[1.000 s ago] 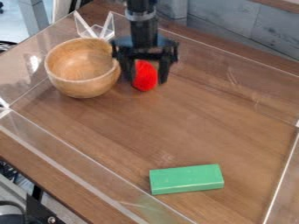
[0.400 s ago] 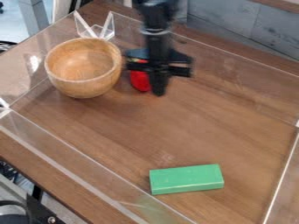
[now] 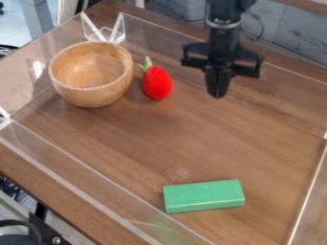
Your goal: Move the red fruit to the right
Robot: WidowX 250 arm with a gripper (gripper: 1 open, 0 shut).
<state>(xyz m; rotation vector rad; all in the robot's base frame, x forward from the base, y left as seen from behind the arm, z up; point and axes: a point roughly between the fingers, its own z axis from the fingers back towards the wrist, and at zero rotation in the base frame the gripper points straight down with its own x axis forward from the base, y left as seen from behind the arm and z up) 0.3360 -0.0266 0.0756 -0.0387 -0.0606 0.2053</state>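
Nothing is in your black gripper (image 3: 220, 91): its fingers are pressed together on air, well to the right of the small bright red strawberry-like fruit (image 3: 156, 82), which sits on the wooden tabletop (image 3: 192, 144) just beside the round wooden bowl (image 3: 91, 73). Carrying on rightward risks finishing the motion with the fruit left behind, since the grasp apparently slipped. A second ago the open gripper straddled the fruit; now it has shut and travelled right alone, the fruit barely shifted.
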